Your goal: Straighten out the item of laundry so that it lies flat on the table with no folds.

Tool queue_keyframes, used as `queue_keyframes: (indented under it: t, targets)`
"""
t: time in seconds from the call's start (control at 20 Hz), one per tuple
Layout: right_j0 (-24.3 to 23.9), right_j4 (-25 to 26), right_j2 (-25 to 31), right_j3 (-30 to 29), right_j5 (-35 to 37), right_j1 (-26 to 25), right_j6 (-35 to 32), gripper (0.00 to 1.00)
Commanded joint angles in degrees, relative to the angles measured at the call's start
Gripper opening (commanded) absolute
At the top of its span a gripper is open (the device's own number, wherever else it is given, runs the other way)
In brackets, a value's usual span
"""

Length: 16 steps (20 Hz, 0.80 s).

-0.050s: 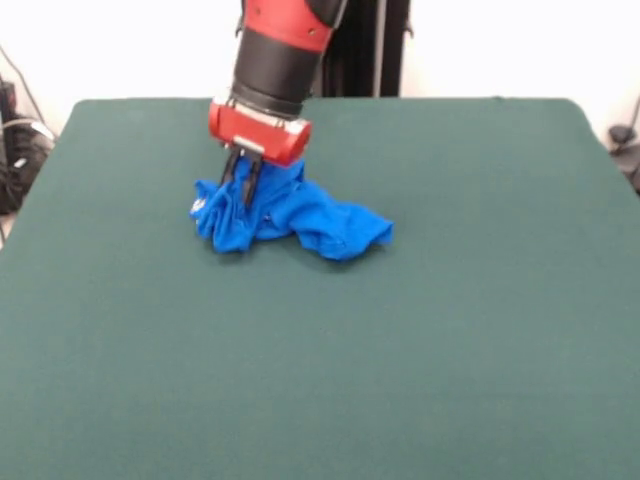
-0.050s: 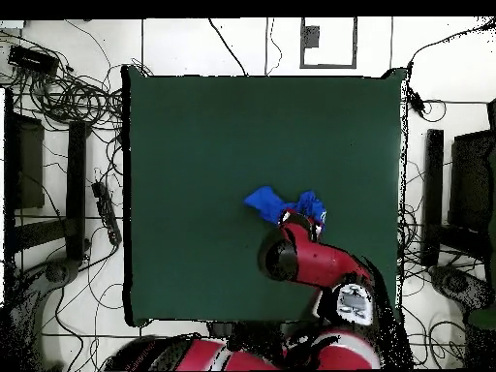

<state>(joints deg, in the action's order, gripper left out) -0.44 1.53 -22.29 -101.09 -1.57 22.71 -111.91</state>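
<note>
Cloth in a heap, that's the picture: the blue T-shirt [image 1: 290,215] sits crumpled on the green worktop [image 1: 400,330], toward the back and a little off centre in the front view, one rumpled lobe trailing away to the side. The tool [image 1: 243,180] is right down in the high part of the bundle, its dark fingers [image 1: 251,182] drawn close together with blue fabric bunched around and between them — pinched on the shirt, by the look of it. So this reads as the grab stage of the straightening, with nothing spread out yet; the job is barely begun. The next move probably calls for a lift or a drag that lets the bundle unfurl, and it wants care, since a pinch through several layers would just haul the whole lump along. Hard to make out — the printed design and lettering, buried in the folds, apart from a speck of white on the edge of the heap. Sleeves, collar and hem can't be told apart. From overhead the red arm [image 2: 325,266] covers the grasp itself, leaving only two blue patches of shirt showing beyond it.
</note>
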Motion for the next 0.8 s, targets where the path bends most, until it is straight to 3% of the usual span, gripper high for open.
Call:
queue_keyframes:
  t: [0.05,0.15,0.25,0.3,0.35,0.6,0.8]
  targets:
    - [23.84,-8.62,-12.32,2.78,28.54,-4.45,-14.20,0.00]
    - [21.80,-8.08,-9.42,1.98,22.30,-4.11,-13.99,0.00]
    - [17.54,-6.64,-3.92,1.22,0.71,-4.97,-13.79,0.00]
    - [17.13,-5.99,-3.80,2.70,-9.26,-7.08,-14.48,0.00]
    - [15.77,-5.19,-2.27,3.76,-16.03,-8.33,-14.91,0.00]
    - [17.21,-7.83,-3.23,4.34,-13.68,-9.42,-13.54,0.00]
    - [17.67,-9.83,-3.45,4.03,-18.80,-10.91,-11.87,0.00]
